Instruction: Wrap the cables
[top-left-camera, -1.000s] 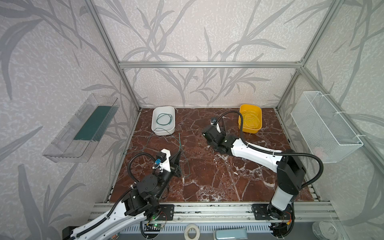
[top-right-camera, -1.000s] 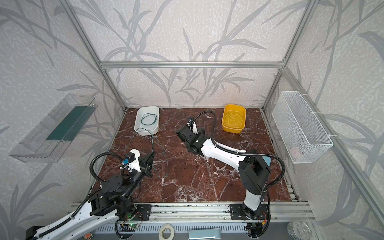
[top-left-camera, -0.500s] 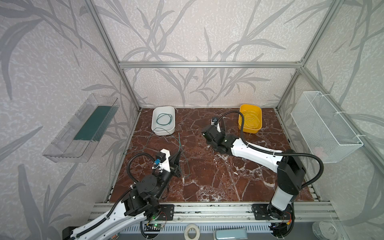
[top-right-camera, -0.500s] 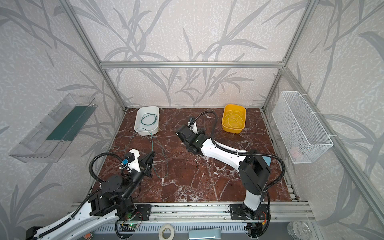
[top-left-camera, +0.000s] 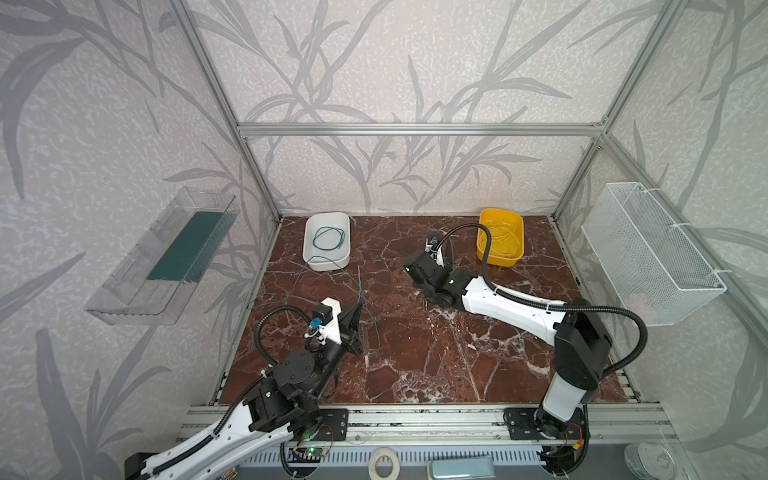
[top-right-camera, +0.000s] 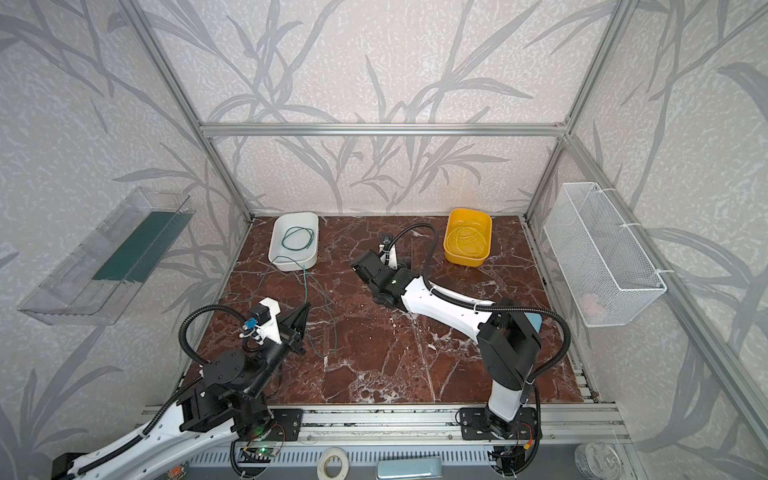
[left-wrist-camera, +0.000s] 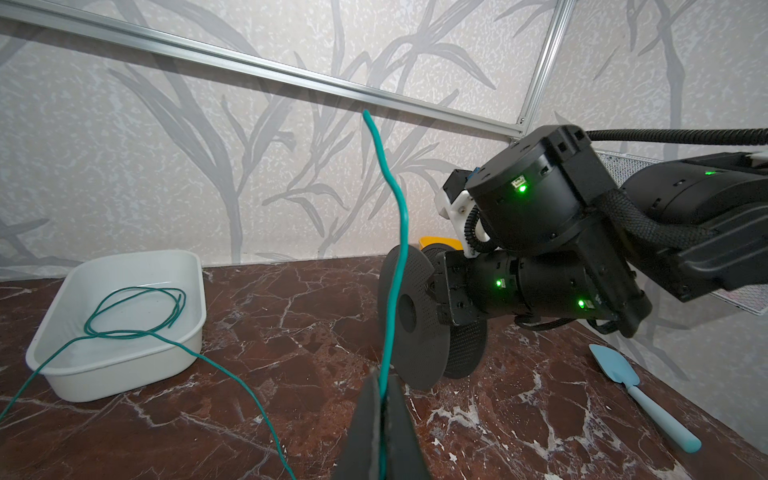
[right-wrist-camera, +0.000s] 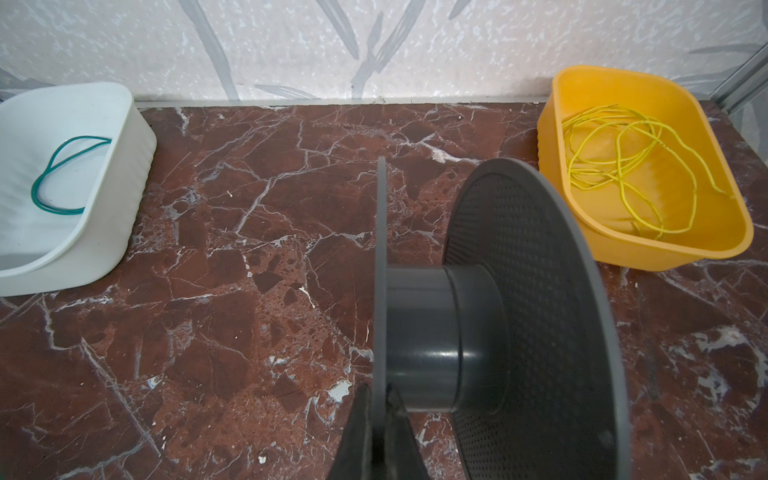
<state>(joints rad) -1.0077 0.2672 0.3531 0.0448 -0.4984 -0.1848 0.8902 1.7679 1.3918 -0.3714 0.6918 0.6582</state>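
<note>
Left wrist view: green cable (left-wrist-camera: 395, 232) looks skinny, probably light and springy, free end poking up, rest trailing into the white tub (left-wrist-camera: 116, 374). Left hand (left-wrist-camera: 384, 386) pinches it below that end, decent spot. Right hand (right-wrist-camera: 379, 395) is clamped on the spool (right-wrist-camera: 432, 332) flange.

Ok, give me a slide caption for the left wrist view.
Left claw pinches the green cable, dark spool beyond.

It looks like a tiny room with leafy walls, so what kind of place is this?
Probably a robot practice booth: a silver metal frame boxes in a red-brown marble-look tabletop, and two white-and-black robot arms are bolted to its front rail.
</note>
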